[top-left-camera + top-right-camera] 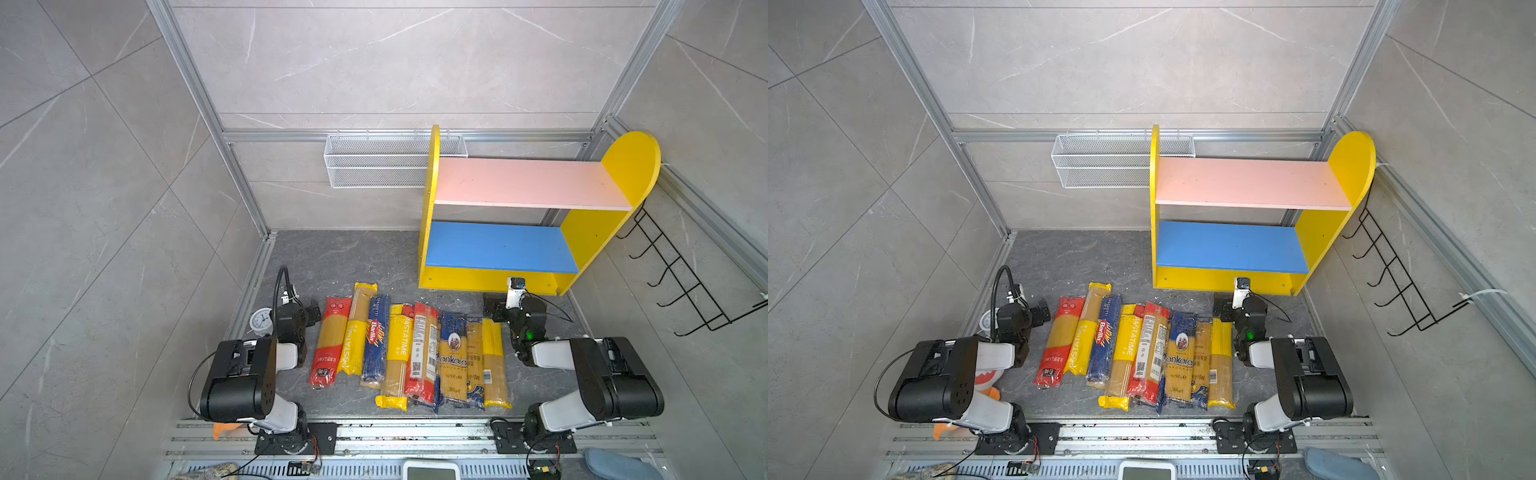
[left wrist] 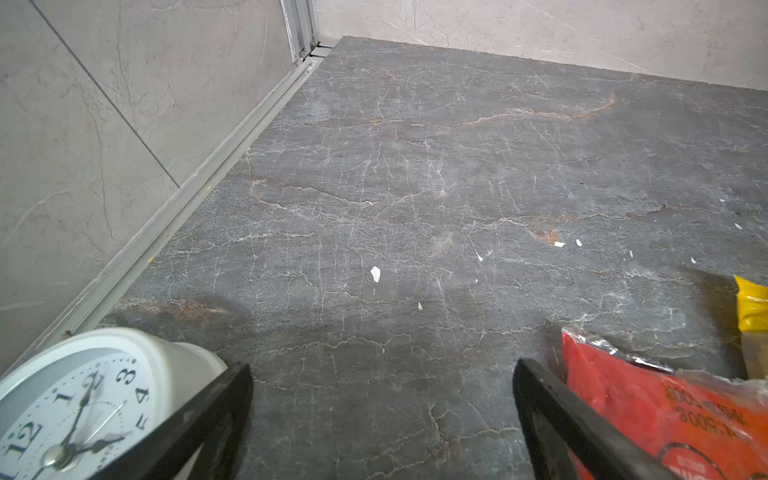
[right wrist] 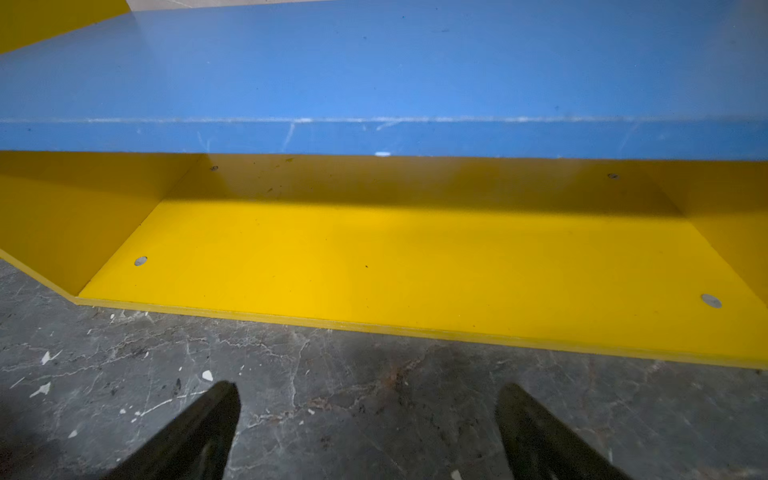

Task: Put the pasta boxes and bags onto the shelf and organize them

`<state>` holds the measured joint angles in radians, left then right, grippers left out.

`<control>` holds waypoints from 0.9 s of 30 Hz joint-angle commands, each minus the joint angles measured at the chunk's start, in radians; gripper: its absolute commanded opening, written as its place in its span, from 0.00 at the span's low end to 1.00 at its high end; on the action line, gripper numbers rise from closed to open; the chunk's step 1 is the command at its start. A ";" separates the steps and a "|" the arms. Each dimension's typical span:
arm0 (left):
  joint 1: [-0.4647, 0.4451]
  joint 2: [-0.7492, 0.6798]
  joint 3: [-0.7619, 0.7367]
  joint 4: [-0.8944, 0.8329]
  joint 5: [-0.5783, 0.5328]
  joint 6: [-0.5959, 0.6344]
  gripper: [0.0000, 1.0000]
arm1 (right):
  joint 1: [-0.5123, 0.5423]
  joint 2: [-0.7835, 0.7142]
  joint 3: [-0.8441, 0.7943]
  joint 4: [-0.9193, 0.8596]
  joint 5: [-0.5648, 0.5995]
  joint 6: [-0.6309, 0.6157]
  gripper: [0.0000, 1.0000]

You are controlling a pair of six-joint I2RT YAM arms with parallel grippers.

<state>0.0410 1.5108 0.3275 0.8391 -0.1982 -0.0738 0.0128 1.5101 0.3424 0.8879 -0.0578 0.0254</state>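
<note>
Many packs (image 1: 409, 349), between left tool (image 1: 314, 309), right tool (image 1: 493, 306)

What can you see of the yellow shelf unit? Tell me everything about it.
The shelf stands upright at the table's far right, looking like painted board: two yellow side panels with rounded tops, a pink upper board, a blue lower board and a yellow base panel with screw heads. Both boards are bare.
</note>
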 commanded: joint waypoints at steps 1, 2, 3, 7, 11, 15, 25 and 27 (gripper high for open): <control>-0.001 -0.007 0.015 0.051 0.011 0.029 1.00 | 0.000 0.002 0.009 0.010 -0.010 0.000 1.00; 0.000 -0.006 0.015 0.052 0.011 0.029 1.00 | -0.001 0.002 0.009 0.009 -0.010 0.000 1.00; 0.000 -0.006 0.015 0.051 0.011 0.028 1.00 | -0.001 0.002 0.009 0.009 -0.010 0.000 1.00; 0.000 -0.007 0.015 0.051 0.011 0.028 1.00 | 0.000 0.001 0.008 0.009 -0.010 0.000 1.00; -0.001 -0.005 0.016 0.050 0.011 0.029 1.00 | 0.000 0.002 0.009 0.009 -0.010 0.000 1.00; 0.000 -0.006 0.018 0.048 0.010 0.029 1.00 | -0.001 0.004 0.013 0.004 -0.010 0.001 1.00; -0.002 -0.003 0.020 0.045 0.009 0.030 1.00 | -0.001 0.004 0.014 0.000 -0.010 0.001 1.00; -0.002 -0.003 0.021 0.046 0.009 0.029 1.00 | 0.000 0.003 0.014 0.000 -0.010 -0.001 1.00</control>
<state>0.0406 1.5108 0.3275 0.8391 -0.1982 -0.0738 0.0128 1.5101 0.3424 0.8879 -0.0574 0.0254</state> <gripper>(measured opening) 0.999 0.997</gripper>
